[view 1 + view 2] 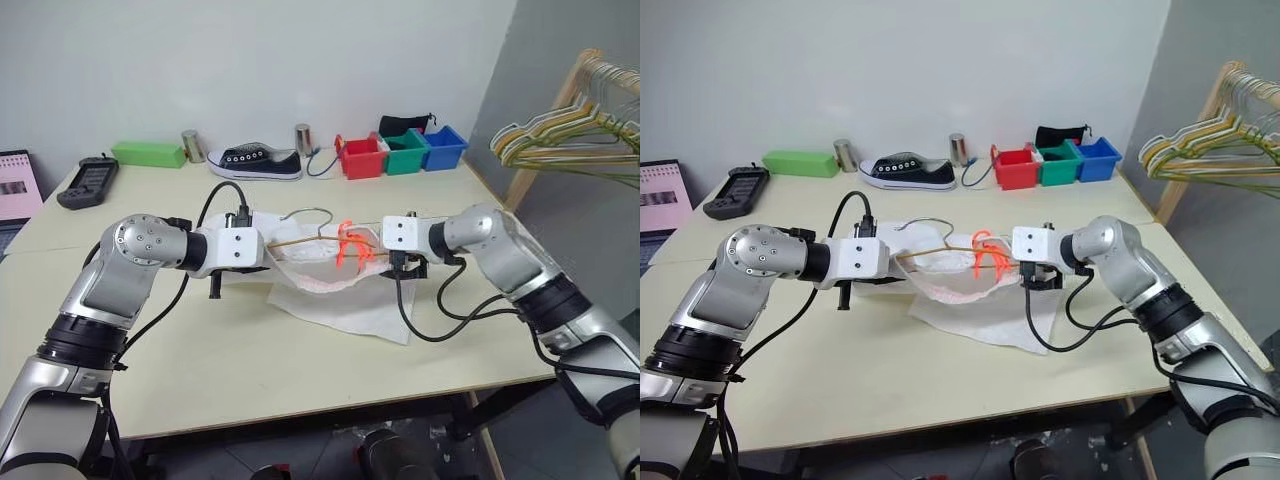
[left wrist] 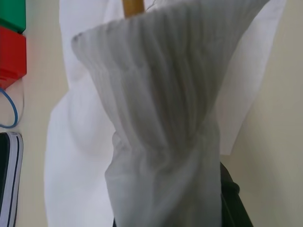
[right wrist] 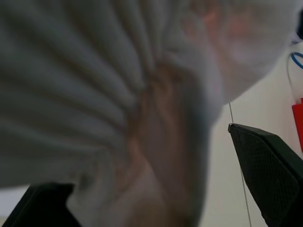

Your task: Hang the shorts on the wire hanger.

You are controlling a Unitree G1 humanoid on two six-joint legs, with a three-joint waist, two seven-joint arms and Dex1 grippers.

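Right now the left end effector [image 1: 268, 250] is clenched on the gathered waistband of the shorts [image 1: 330, 285]; its wrist view has the ribbed white fabric bunched over one dark finger [image 2: 230, 198], with a stub of golden wire poking up behind the band. Across from it, at about three o'clock, the right end effector [image 1: 378, 258] stands released, its two black fingers [image 3: 270, 170] spread wide with the waistband sagging between them and nothing pinched. From the head views the shorts sit mid-table, waist raised between the two arms and the legs trailing flat toward five o'clock. The orange drawstring [image 1: 348, 243] dangles just beside the right end effector. The wire hanger [image 1: 305, 225] runs along the waist, hook curling up toward twelve o'clock; one arm of it seems to lie inside the band, though the fabric hides how far it goes.

I'd judge the threading step is in hand: one side held, the other let go for a fresh grip. Next, the right end effector would need to close on the band's free edge and draw it over the hanger's far shoulder, without dragging the wire out.
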